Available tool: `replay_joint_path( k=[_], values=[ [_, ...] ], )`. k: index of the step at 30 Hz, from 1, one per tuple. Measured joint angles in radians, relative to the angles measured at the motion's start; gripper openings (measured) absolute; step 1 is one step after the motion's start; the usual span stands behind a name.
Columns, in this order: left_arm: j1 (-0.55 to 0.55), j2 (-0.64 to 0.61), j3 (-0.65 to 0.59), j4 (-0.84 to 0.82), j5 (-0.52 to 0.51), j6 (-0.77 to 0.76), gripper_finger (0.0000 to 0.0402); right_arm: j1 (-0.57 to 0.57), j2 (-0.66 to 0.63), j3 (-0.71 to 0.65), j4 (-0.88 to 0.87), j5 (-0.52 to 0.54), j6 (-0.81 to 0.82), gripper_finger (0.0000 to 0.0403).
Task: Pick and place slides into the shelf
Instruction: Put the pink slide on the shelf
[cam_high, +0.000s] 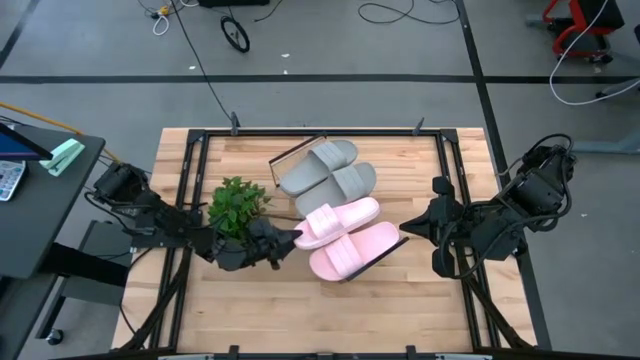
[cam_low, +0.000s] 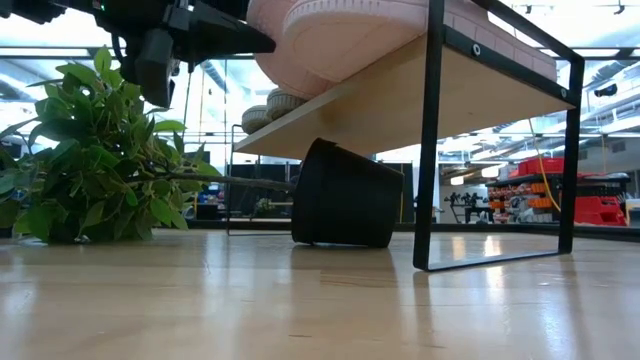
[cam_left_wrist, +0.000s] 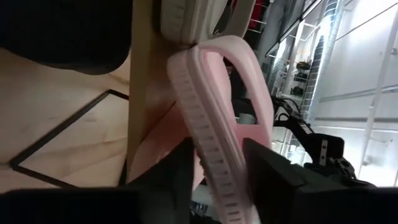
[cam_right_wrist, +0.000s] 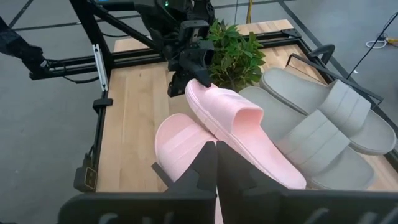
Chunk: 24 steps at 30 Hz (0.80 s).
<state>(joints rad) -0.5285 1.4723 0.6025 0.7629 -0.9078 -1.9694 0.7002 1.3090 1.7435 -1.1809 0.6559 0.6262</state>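
Two grey slides and two light pink slides lie side by side on the light-wood shelf, which stands slanted at mid-table. My left gripper is at the shelf's left end, shut on the toe end of the pink slide next to the grey pair. The other pink slide lies flat nearer the table's near edge. My right gripper is shut just off the shelf's right end; whether it touches anything does not show. In the low view the shelf board carries the pink slide. My left gripper pinches the pink slide's toe end between its two fingers, which lie on either side of the ribbed sole edge. It comes in about level from the table's left. The slide is tilted onto one long edge, with its heel end toward the shelf's right.
A green leafy plant lies tipped over just left of the shelf, its black pot on its side under the board. The table's dark metal frame runs along both sides. Bare wood shows toward the near edge.
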Motion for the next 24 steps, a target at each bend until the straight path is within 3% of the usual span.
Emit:
replay_joint_path(
  k=[6,16,24],
  values=[
    [0.000,0.000,0.000,-0.007,0.000,0.076,0.0040,0.000,0.000,0.000,0.000,0.000,0.000,0.0003],
    [0.002,0.000,0.000,-0.011,0.021,0.130,0.0044,0.000,0.000,0.000,0.000,-0.001,-0.001,0.0003],
    [0.002,0.000,0.002,-0.139,0.021,0.097,0.0040,0.000,0.000,0.000,0.000,-0.001,0.000,0.0003]
  ],
)
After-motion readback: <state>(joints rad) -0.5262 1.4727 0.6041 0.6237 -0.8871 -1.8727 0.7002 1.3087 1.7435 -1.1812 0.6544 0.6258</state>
